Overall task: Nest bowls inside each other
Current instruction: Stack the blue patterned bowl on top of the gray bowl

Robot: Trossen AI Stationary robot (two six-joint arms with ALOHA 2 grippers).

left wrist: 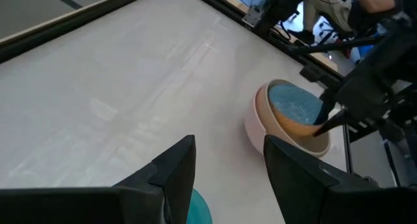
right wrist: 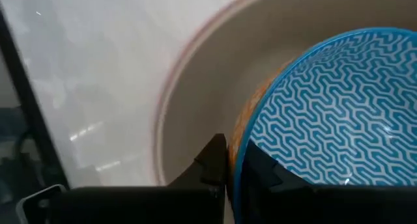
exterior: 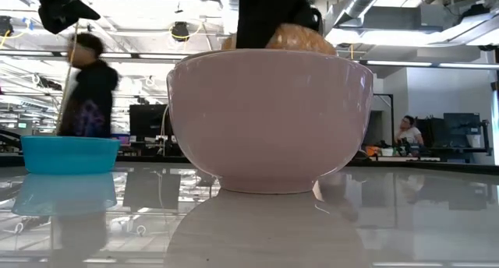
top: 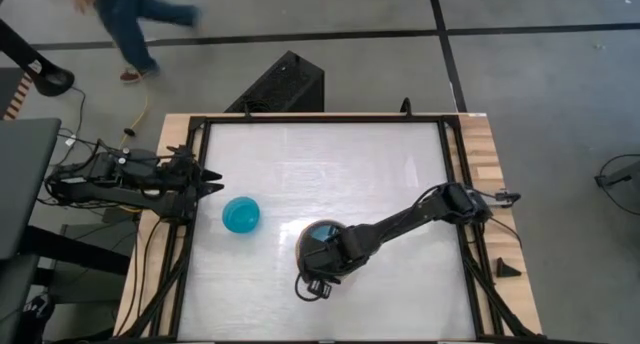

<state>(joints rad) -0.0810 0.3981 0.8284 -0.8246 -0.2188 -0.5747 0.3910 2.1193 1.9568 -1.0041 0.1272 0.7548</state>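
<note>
A large cream-white bowl (top: 303,246) (exterior: 269,120) stands on its base on the table's near middle. Inside it an orange bowl (exterior: 300,38) sits tilted, with a light blue patterned inner face. My right gripper (right wrist: 236,168) reaches down into the stack from the right and is shut on the orange bowl's rim. A teal bowl (top: 241,214) (exterior: 70,153) stands alone to the left. My left gripper (top: 210,181) (left wrist: 228,178) hovers open at the left edge, just beside and above the teal bowl. My right gripper pinches the orange bowl's rim (right wrist: 238,152), one finger (right wrist: 264,175) inside it and one (right wrist: 212,162) outside. The fingers slant steeply down. The orange bowl sits tilted inside the cream-white bowl.
A black frame rail (top: 190,214) runs along the table's left and right sides. A black box (top: 280,84) lies beyond the far edge, where a person (top: 130,24) walks. Bare tabletop (top: 330,164) spreads over the far half.
</note>
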